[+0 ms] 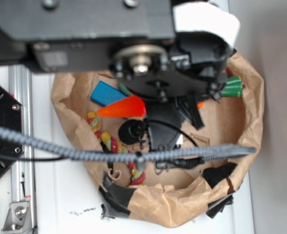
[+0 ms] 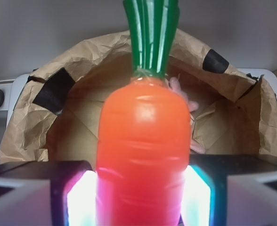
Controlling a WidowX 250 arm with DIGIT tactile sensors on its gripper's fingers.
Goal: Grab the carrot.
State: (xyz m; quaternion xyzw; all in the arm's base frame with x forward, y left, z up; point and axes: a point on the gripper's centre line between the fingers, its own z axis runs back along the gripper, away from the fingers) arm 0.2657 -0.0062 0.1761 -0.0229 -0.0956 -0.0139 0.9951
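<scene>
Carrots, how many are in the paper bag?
None in view. The carrot is held in the claw above the paper bag. The arm hides part of the bag, so another could be hidden.

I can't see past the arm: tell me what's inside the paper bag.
Inside the paper bag: blue block, rope toy. The arm hides the bag's middle.

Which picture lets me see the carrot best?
The wrist view: the carrot fills the picture, orange body and green stem, squeezed between the gripper fingers. In the exterior view the arm hides its middle; only the pointed tip and stem show.
</scene>
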